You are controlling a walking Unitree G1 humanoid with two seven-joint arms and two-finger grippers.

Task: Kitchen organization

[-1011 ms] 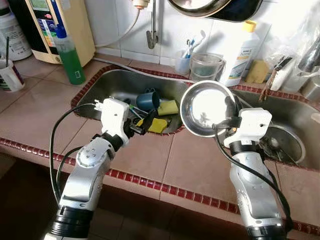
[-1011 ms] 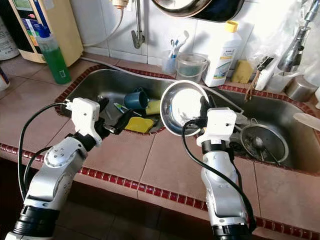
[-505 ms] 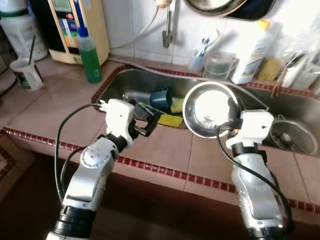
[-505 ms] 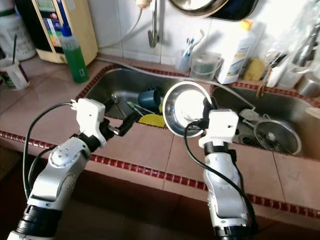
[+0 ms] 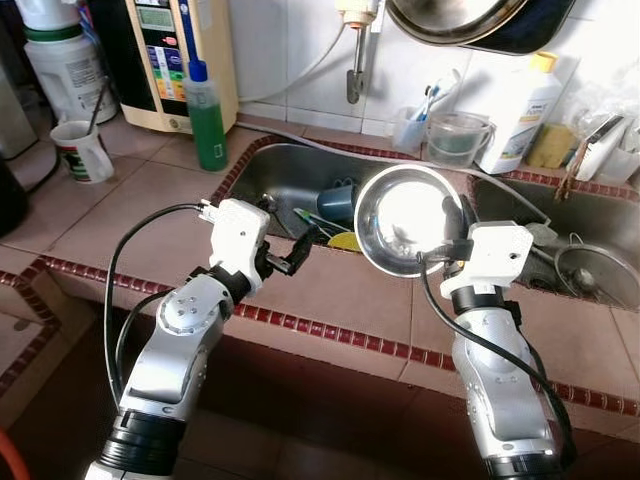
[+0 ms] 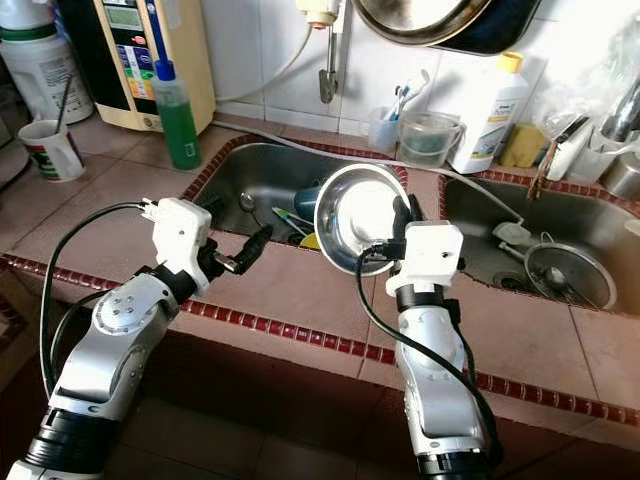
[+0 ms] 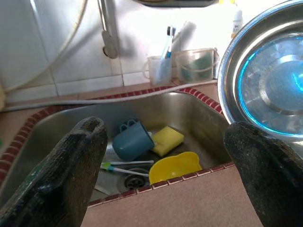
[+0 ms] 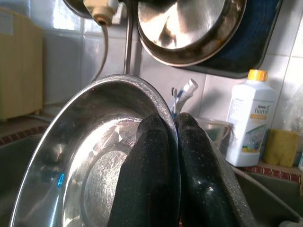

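Since a second ago the steel bowl (image 5: 408, 218) has been kept pinched by its rim in the right gripper (image 5: 455, 222), tilted above the counter edge, while the view has drawn back from the sink (image 5: 262, 172); the carry is judged underway. The left gripper (image 5: 296, 249) is held spread and empty. The bowl is round, polished, glaring; plastic mug (image 7: 130, 144) and sponge (image 7: 168, 140) lie below.

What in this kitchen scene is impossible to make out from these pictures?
- Part of the left sink, head views: the steel bowl held up by the right gripper covers it.
- Blue cup contents, left wrist view: it lies on its side, opening turned away.
- White bottle label, right wrist view: print too small to read.
- Hanging pan, head views: cut off by the top edge.
- Left gripper: open, holding nothing.
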